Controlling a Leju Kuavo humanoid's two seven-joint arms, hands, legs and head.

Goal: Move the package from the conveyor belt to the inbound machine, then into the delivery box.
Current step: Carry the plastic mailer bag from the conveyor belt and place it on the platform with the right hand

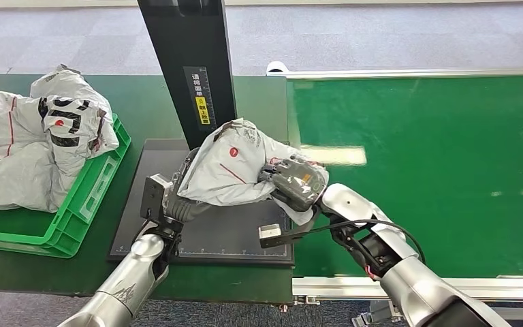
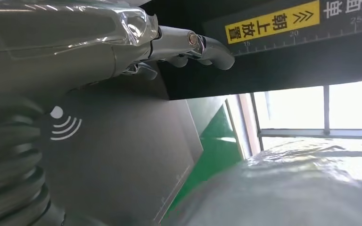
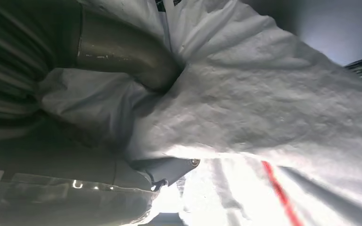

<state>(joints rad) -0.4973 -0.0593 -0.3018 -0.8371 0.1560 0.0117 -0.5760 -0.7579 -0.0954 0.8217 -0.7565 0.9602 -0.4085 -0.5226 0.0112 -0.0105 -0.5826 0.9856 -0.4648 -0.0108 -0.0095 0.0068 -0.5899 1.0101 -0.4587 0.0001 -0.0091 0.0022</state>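
Package over the scanner plate

My right hand grips the package above the inbound machine; my left hand, fingers apart, sits beside it. The slippery bag may slide free before reaching the green box.

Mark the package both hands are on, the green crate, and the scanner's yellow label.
package (image 1: 228, 163): head view, its crumpled grey top face.
green crate (image 1: 88, 197): head view, its near right wall.
yellow label (image 1: 203, 110): head view, middle of the label on the black post.
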